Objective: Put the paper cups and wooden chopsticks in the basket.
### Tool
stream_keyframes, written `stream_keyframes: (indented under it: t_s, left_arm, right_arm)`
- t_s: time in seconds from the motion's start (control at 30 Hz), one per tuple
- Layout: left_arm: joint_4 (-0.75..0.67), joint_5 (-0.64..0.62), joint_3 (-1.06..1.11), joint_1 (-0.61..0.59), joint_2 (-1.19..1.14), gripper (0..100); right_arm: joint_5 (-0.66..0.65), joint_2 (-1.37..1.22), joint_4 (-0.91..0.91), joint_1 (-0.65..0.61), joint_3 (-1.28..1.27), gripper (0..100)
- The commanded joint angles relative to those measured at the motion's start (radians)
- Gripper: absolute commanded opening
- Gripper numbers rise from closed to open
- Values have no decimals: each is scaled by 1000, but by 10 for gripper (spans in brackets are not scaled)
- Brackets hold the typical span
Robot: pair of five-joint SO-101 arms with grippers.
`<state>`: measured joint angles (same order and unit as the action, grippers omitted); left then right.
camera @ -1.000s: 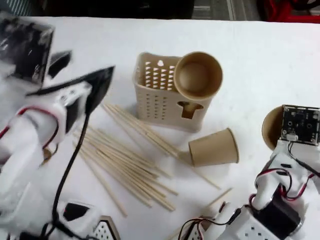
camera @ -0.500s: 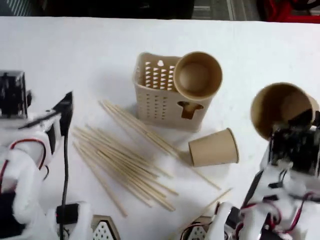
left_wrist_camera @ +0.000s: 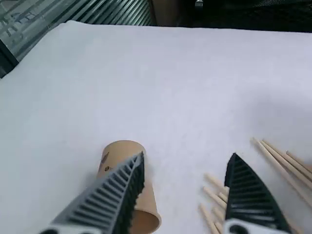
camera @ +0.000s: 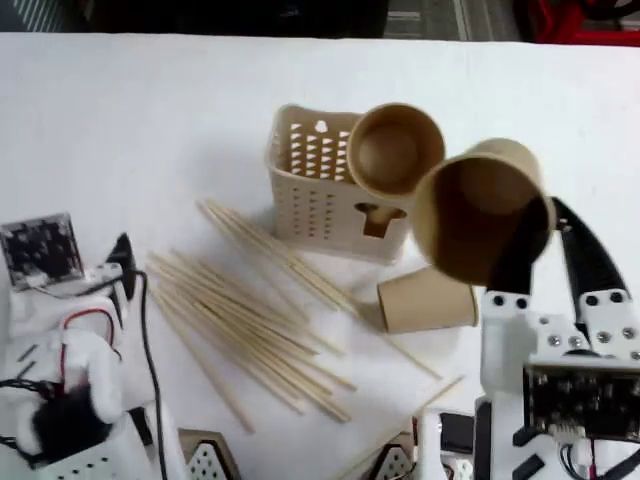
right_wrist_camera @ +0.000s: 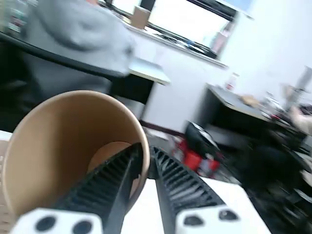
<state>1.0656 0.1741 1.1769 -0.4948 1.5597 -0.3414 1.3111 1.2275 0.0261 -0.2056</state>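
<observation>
Nearest, left gripper, fingers spread wide, by a tipped paper cup. Alongside, right gripper clamped on the rim of a raised cup. Further on, loose wooden chopsticks and a fallen cup on the table. Farthest, basket with one cup inside.

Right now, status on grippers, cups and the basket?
Right gripper shut on a paper cup, raised beside the basket. Left gripper open, empty. Second cup sits in basket, third cup lies beside it. Chopsticks loose on table, none blocking.
</observation>
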Motion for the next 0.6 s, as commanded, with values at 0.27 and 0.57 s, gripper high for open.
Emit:
stream_keyframes:
  t_s: [0.27,0.57]
  left_arm:
    - [-135,-46,359,-12,265,264]
    - [-132,-44,384,-12,265,264]
  right_arm:
    - [69,-127,-27,-278,40,20]
    - [81,-302,-117,-269,37,20]
